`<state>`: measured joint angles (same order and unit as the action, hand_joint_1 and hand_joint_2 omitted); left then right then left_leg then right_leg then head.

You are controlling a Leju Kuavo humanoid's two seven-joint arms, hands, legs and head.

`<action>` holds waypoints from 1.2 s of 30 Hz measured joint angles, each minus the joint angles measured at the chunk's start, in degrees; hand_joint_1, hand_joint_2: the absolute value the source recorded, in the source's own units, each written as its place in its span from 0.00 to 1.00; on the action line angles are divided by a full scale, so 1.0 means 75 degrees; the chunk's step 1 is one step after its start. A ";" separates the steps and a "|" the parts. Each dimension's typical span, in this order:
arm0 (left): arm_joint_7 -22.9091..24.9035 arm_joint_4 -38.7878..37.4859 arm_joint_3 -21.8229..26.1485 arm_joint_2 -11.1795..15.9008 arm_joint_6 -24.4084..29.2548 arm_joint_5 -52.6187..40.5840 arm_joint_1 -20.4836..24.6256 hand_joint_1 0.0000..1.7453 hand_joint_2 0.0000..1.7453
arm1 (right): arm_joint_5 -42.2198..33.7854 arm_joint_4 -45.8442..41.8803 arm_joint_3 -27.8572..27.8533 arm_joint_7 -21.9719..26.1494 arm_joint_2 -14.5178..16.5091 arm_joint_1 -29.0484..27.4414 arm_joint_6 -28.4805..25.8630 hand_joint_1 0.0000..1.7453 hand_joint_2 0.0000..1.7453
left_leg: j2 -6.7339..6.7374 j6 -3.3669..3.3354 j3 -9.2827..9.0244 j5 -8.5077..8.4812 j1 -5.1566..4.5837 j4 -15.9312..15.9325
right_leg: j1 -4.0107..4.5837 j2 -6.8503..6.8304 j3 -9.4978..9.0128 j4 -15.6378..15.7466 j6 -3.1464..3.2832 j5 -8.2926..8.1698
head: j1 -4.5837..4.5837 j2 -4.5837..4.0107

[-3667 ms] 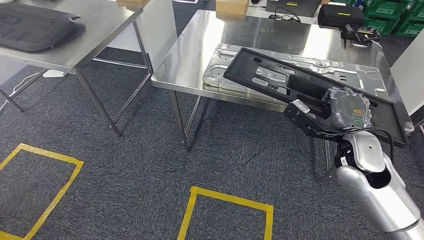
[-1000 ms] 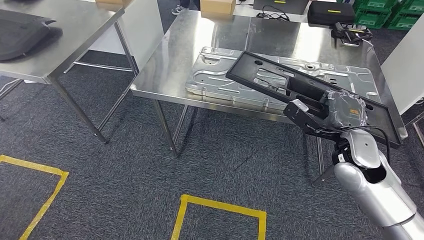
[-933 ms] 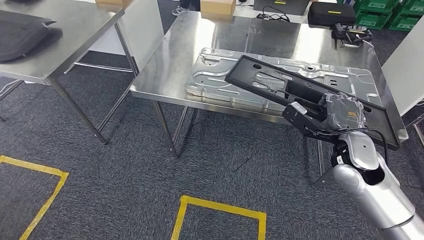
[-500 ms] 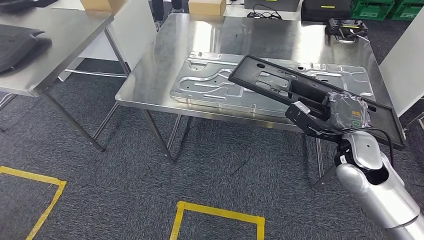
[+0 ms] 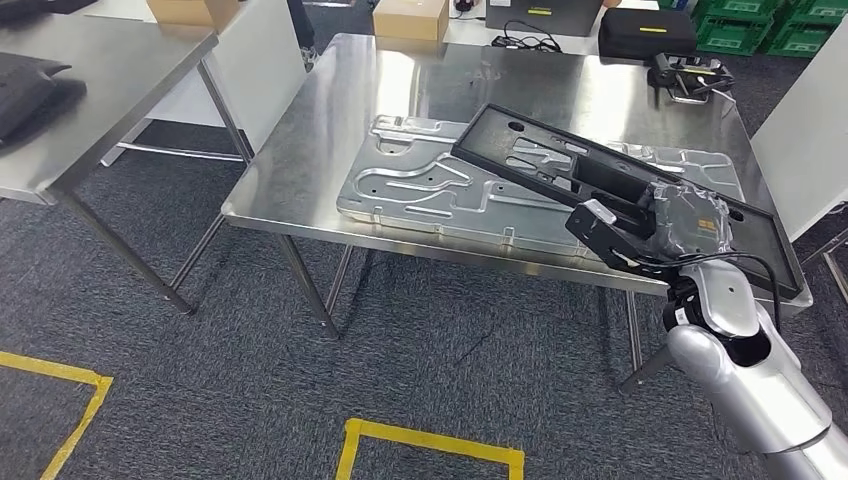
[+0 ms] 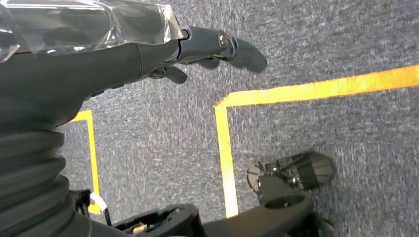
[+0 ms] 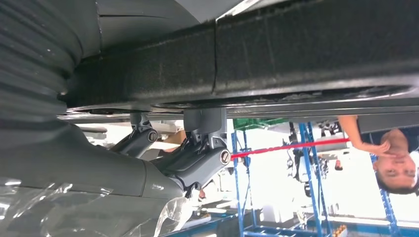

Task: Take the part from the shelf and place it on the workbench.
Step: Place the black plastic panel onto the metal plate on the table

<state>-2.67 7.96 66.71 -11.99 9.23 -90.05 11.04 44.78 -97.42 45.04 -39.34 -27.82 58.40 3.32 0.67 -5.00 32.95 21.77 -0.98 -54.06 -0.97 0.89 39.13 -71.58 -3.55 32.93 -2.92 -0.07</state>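
Observation:
The part is a long black rectangular frame [image 5: 545, 165], tilted, with its far end over the steel workbench [image 5: 320, 140]. My right hand [image 5: 650, 228], wrapped in clear plastic, grips its near long edge just off the bench's front right. In the right wrist view the part's dark edge [image 7: 296, 54] runs across the hand's fingers [image 7: 200, 158], which clamp it. A silver stamped metal panel [image 5: 430, 190] lies flat on the bench under the part. My left hand [image 6: 148, 54] hangs over the carpet, holding nothing, with its fingers apart.
A second steel table [image 5: 120, 70] stands at the left with a black moulded piece [image 5: 30, 90] on it. Cardboard boxes [image 5: 410, 18], a black case [image 5: 645, 32] and cables sit at the bench's far edge. A white board [image 5: 800, 130] stands at the right. Yellow tape [image 5: 430, 440] marks the floor. A person [image 7: 390, 165] stands beyond.
The whole picture has shifted: the camera has come closer to the workbench, which now sits lower and further left. My right hand still grips the black part the same way.

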 joint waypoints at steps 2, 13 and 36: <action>0.0000 0.0000 0.0000 -0.0002 -0.0001 0.0000 -0.0028 0.00 1.00 | -0.0018 0.0003 0.0004 0.0000 0.0000 -0.0054 -0.0004 1.00 1.00 | -0.0015 0.0078 -0.0103 0.0098 0.0088 -0.0016 | -0.0080 -0.0026 0.0257 -0.0153 -0.0105 -0.0233 | 0.0000 0.0000; 0.0005 0.0000 0.0000 0.0042 0.0008 0.0000 -0.0023 0.00 1.00 | 0.0044 0.0042 0.0022 0.0003 -0.0016 -0.0022 -0.0042 1.00 1.00 | -0.0033 0.0551 0.0245 0.1049 0.0247 -0.1296 | -0.0284 -0.0044 -0.0465 0.1690 0.0046 -0.1077 | -0.0012 0.0000; -0.0014 0.0003 -0.0006 0.0008 -0.0020 -0.0002 -0.0020 0.00 1.00 | 0.0357 0.0025 0.0326 0.0587 0.0118 -0.0061 0.0061 1.00 1.00 | -0.0093 0.0100 -0.0190 0.0344 0.0016 -0.0205 | -0.0192 -0.0097 -0.0380 0.1436 -0.0348 -0.1121 | -0.0001 -0.0001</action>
<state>-2.77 7.98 66.66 -11.94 9.08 -90.07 10.89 47.46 -97.24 47.49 -34.94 -26.94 57.94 3.77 -0.03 -4.25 31.52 24.36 -0.86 -55.60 -2.41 0.16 36.28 -60.82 -6.16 24.52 -2.93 -0.07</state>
